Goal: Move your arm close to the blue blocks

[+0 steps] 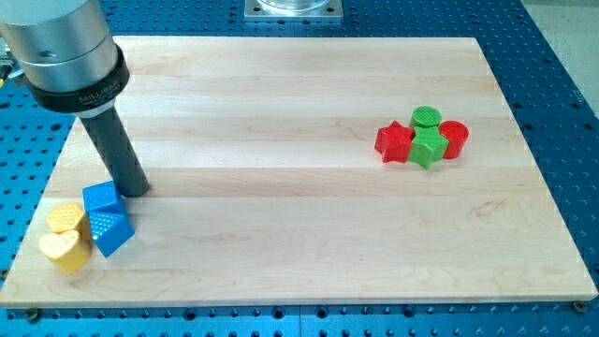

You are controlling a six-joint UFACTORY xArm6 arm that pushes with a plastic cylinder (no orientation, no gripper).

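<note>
My tip [136,190] beside the blue blocks.
Camera view: tip touches the blue cube [101,199]'s upper right; blue block [110,230] just below the cube, near the desk [281,112]'s lower-left corner. No fingers in view, only a rod.

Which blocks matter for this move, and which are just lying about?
For the job:
blue cube
blue block below it
my tip, beside the blue cube

Lying about:
yellow hexagon block
yellow heart
red star
red cylinder
green cylinder
green block
</note>
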